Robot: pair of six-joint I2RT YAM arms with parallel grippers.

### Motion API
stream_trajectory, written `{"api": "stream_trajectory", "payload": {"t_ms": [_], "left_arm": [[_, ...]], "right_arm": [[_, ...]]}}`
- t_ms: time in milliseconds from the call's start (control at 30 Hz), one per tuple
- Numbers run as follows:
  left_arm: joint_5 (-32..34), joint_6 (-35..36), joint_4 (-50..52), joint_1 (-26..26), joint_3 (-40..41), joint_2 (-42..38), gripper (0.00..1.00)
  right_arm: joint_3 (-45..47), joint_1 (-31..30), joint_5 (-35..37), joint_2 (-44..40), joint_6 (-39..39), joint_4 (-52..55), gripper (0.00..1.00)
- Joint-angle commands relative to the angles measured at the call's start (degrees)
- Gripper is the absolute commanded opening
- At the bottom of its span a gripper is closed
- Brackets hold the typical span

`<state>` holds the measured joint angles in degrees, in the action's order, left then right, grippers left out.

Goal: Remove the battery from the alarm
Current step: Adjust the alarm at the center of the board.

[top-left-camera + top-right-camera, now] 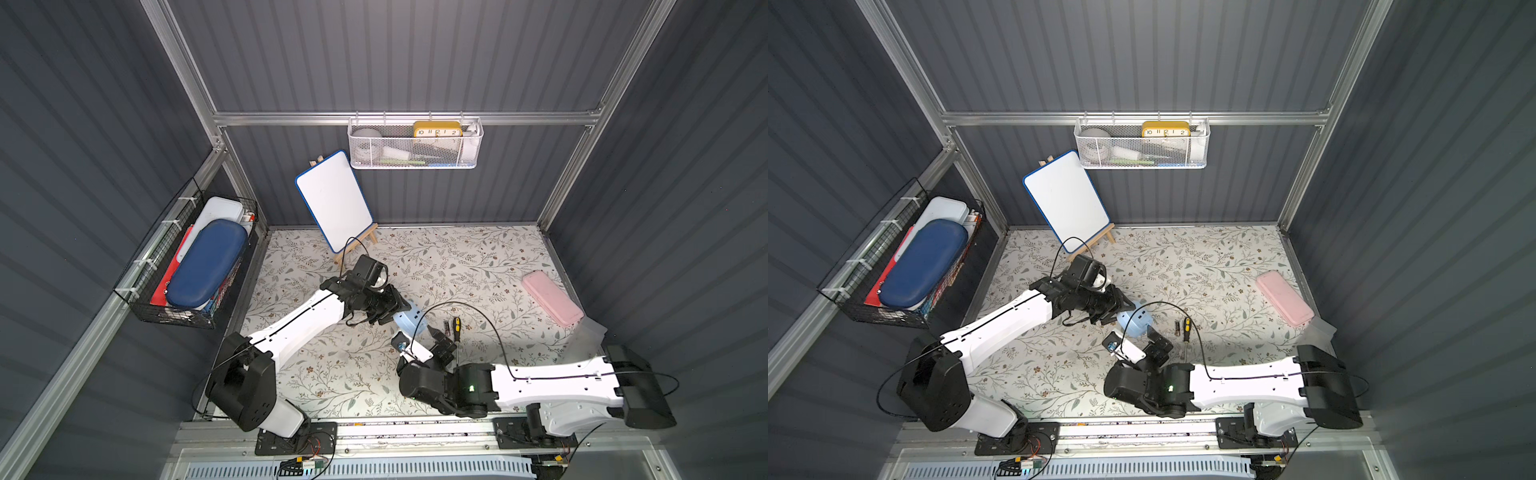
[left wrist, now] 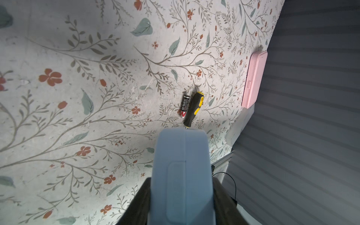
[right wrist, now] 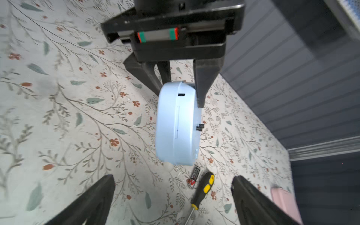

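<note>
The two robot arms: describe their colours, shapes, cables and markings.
Left arm and right arm: smooth white shells, bulky black joints. Left hand and right hand are black, each with two tapered fingers. A thin black cable loops loosely from each wrist. The left hand's silver rail has green-and-red end caps; a small green light glows on the right arm.

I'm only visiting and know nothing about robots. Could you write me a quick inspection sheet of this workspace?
Surface: floral-patterned tabletop, flat.
Job's things: pale-blue alarm clamped on edge; battery already out, lying beside the screwdriver.
Clutter: pink case near the right wall.
Grippers: left gripper shut on the alarm; right gripper open, empty.
Cables: black cable arches from the right arm.
Surroundings: whiteboard on an easel; white mesh basket holding a yellow clock; black wire basket holding a blue case.
</note>
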<state>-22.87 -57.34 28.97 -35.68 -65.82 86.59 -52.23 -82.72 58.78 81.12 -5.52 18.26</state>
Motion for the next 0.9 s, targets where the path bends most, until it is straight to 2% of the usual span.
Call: {"api": "stream_trajectory", "payload": {"t_ms": [0,67,233,433,633,767,867], "left_arm": [[0.3,-3.6,1.8,0.3,0.6,-4.6,0.0],[0.4,-3.8,1.4,0.3,1.1,-5.5,0.0],[-0.2,-3.9,1.7,0.3,2.3,-6.2,0.0],[-1.0,-3.8,0.7,0.3,4.7,-8.0,0.0],[-1.9,-4.4,-1.8,0.3,7.6,-11.8,0.0],[-2.3,-4.4,-2.0,0.3,7.8,-12.5,0.0],[-3.2,-4.3,-2.4,0.3,8.4,-13.0,0.0]], "right_arm": [[-2.4,-1.4,15.1,4.3,6.7,-7.3,0.98],[-3.6,-1.4,15.4,7.2,7.7,-7.8,0.97],[-4.4,-1.7,22.2,10.7,8.6,-11.8,0.95],[-2.3,-1.1,20.0,9.6,12.6,-17.9,0.88],[-2.4,0.6,14.8,9.6,12.7,-15.9,0.73],[-2.3,1.3,15.6,9.0,12.1,-15.8,0.48],[-2.8,2.0,18.4,9.5,11.2,-14.3,0.37]]}}
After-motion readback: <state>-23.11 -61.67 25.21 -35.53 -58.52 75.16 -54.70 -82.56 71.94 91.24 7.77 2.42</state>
